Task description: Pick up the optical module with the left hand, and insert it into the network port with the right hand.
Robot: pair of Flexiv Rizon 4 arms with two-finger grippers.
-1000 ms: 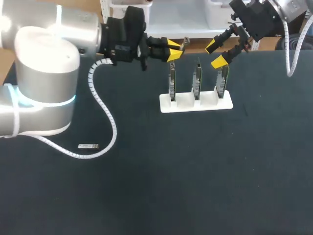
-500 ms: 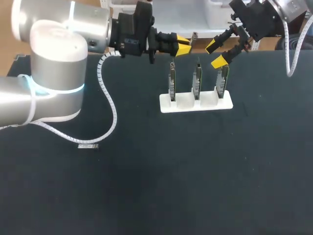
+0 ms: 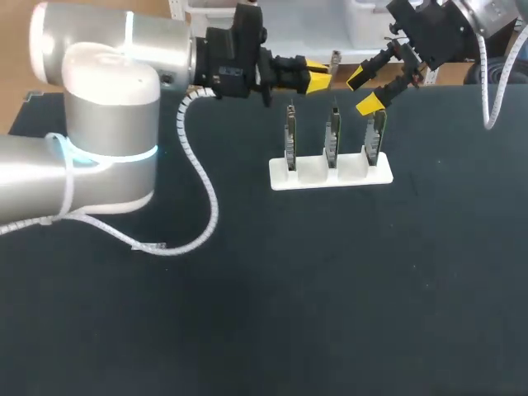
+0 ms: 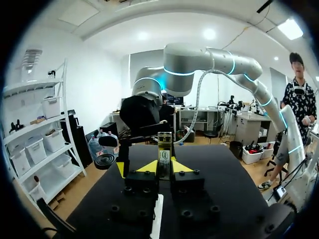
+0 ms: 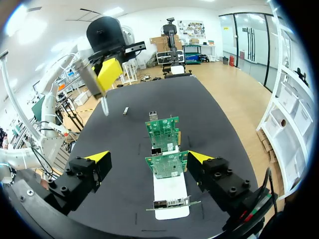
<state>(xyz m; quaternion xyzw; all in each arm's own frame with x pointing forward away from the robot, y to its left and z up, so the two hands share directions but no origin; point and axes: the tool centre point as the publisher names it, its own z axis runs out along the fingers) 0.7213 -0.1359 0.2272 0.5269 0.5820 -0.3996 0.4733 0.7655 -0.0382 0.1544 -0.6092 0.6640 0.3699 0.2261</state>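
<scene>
Clamping the optical module, upper centre, left gripper is pinching its likely light, stiff, fragile body; right gripper is gaping apart.

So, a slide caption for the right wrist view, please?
Three network cards in a white holder, ahead of the open right end effector.

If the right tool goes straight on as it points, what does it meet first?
Probably the middle network card in the white holder, ahead between the open fingers of the right tool; the nearest card lies under it. Depth is unclear.
</scene>
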